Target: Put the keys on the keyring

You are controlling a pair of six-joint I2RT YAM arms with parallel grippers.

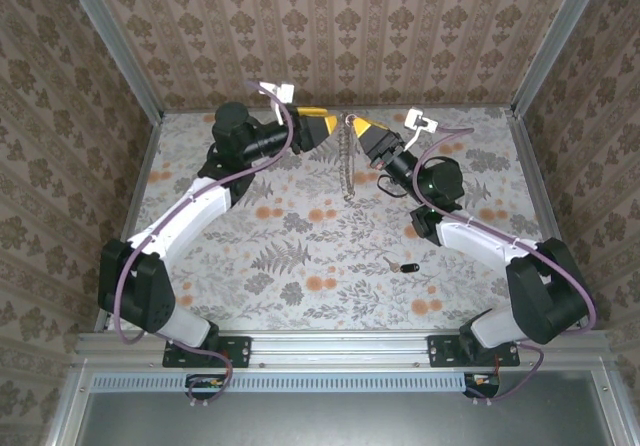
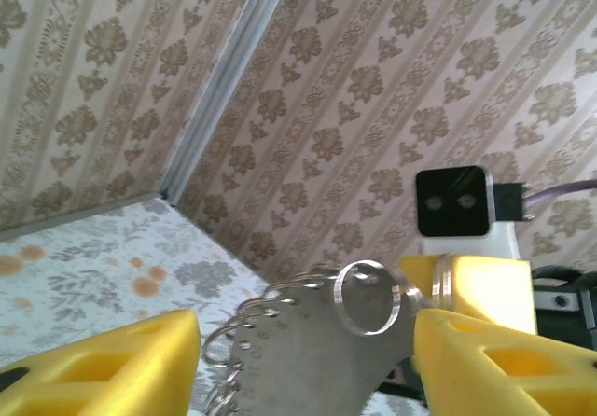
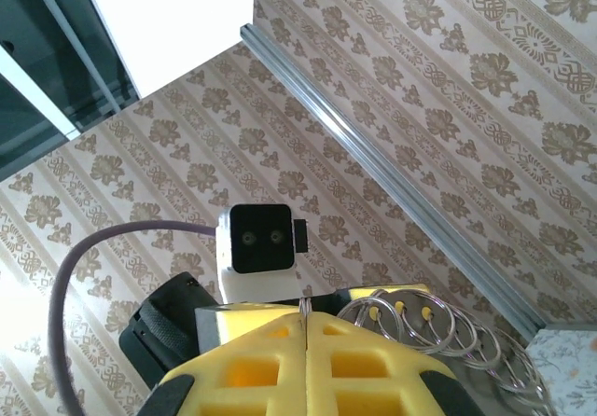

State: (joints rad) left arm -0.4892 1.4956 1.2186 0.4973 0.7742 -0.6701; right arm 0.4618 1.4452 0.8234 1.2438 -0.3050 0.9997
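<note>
up at 12 o'clock of the floral table [image 1: 300,266], the keyring [image 1: 349,166]: a thin metal plate strung with small split rings, hanging straight down between both claws. pinched at the top by the right gripper [image 3: 306,318], yellow fingers pressed flat together on a thin edge. flanked by the left gripper [image 2: 306,341], yellow fingers spread wide to either side of the plate; contact with the pads not clear. flat on the table at 4 o'clock of centre, the key [image 1: 405,266], black head and short silver blade, well apart from the keyring, right forearm [image 1: 470,236] near at 2 o'clock. black-faced wrist camera [image 2: 453,201] on a white mount above the right claw. open patterned surface across centre and 9 o'clock; aluminium posts [image 1: 110,41] and wallpapered walls [image 1: 400,36] close behind at 12, slotted rail [image 1: 340,348] along the 6 o'clock edge.
</note>
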